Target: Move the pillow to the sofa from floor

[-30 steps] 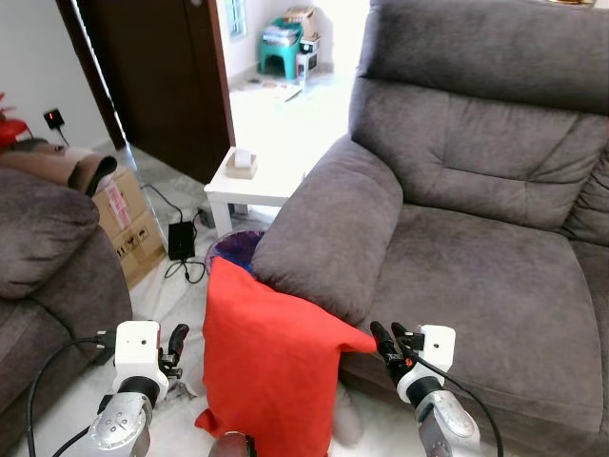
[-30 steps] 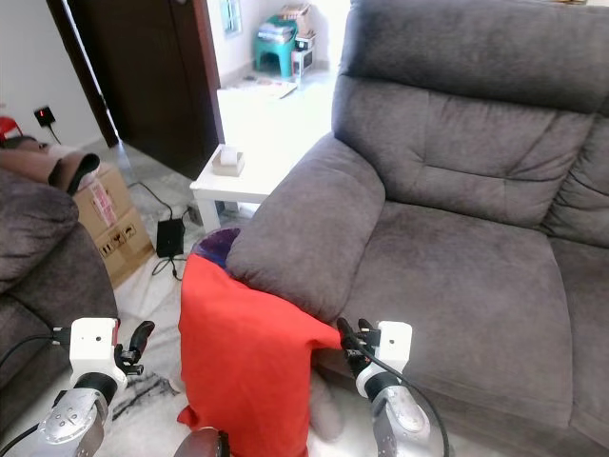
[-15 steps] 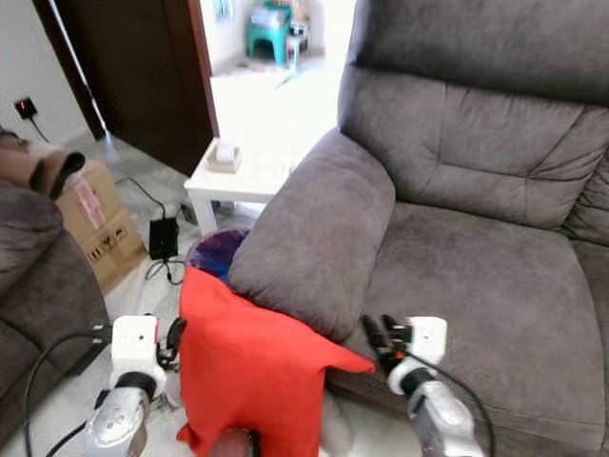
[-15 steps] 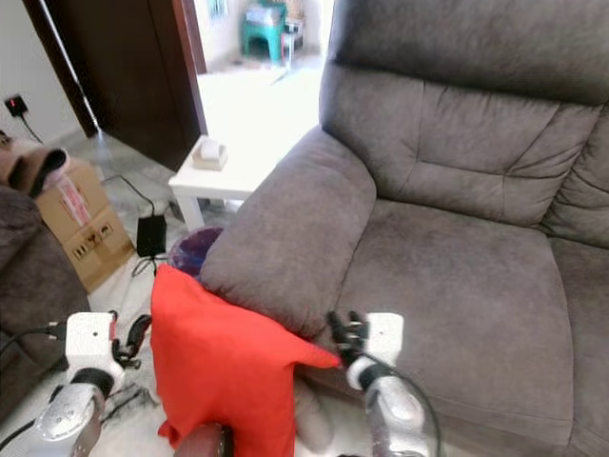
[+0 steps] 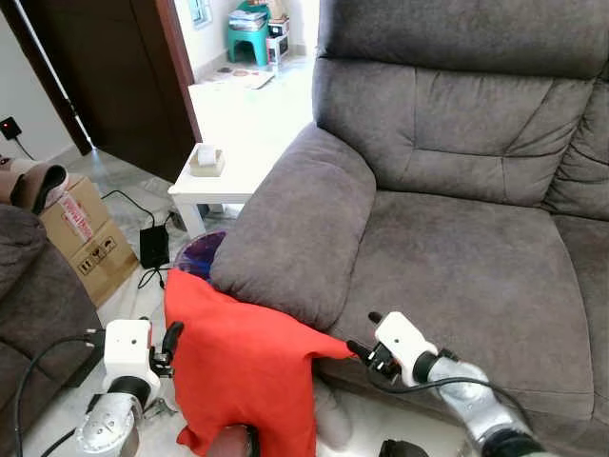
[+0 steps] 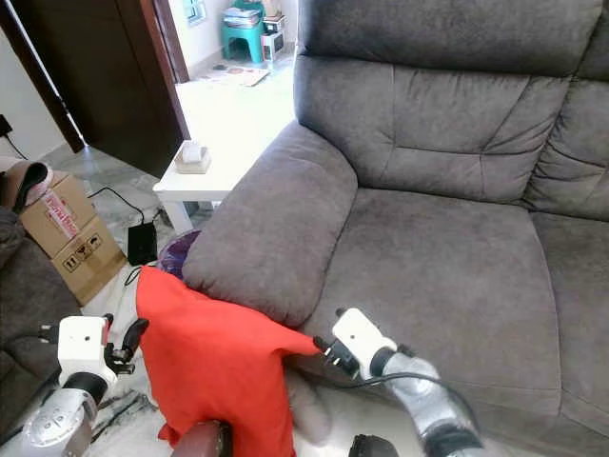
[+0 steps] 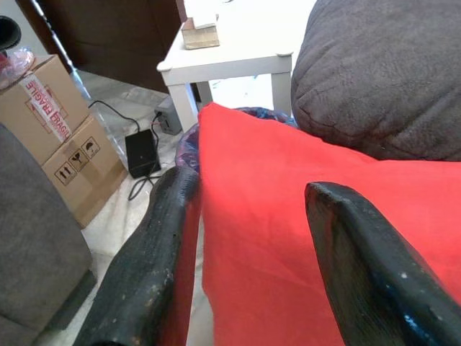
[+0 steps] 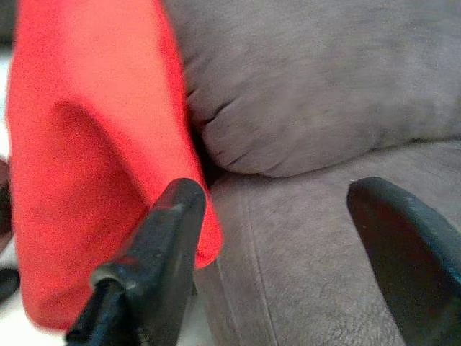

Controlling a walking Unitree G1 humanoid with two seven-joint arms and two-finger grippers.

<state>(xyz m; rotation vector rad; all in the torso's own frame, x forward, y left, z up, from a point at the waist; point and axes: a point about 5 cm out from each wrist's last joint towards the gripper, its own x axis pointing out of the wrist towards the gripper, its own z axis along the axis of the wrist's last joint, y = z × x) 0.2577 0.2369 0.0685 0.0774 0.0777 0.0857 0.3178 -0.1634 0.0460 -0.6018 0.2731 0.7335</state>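
Note:
A red pillow (image 5: 243, 371) stands on the floor, leaning against the armrest (image 5: 295, 224) of the grey sofa (image 5: 466, 267). My left gripper (image 5: 171, 341) is at the pillow's left edge; in the left wrist view it (image 7: 252, 252) is open, its fingers (image 7: 155, 259) straddling that edge of the pillow (image 7: 288, 216). My right gripper (image 5: 364, 335) is low in front of the sofa seat, at the pillow's right corner. In the right wrist view it (image 8: 281, 238) is open, one of its fingers (image 8: 162, 252) beside the red corner (image 8: 86, 166), nothing clamped.
A white side table (image 5: 224, 186) with a small box (image 5: 204, 159) stands behind the armrest. A purple bin (image 5: 198, 257) sits behind the pillow. A cardboard box (image 5: 84, 233), a black adapter (image 5: 152, 246) with cables and another grey sofa (image 5: 33, 295) lie to the left.
The camera has shifted, bringing more of the sofa seat into view. My right gripper has reached forward and turned toward the pillow's right corner. The left gripper stays at the pillow's left edge.

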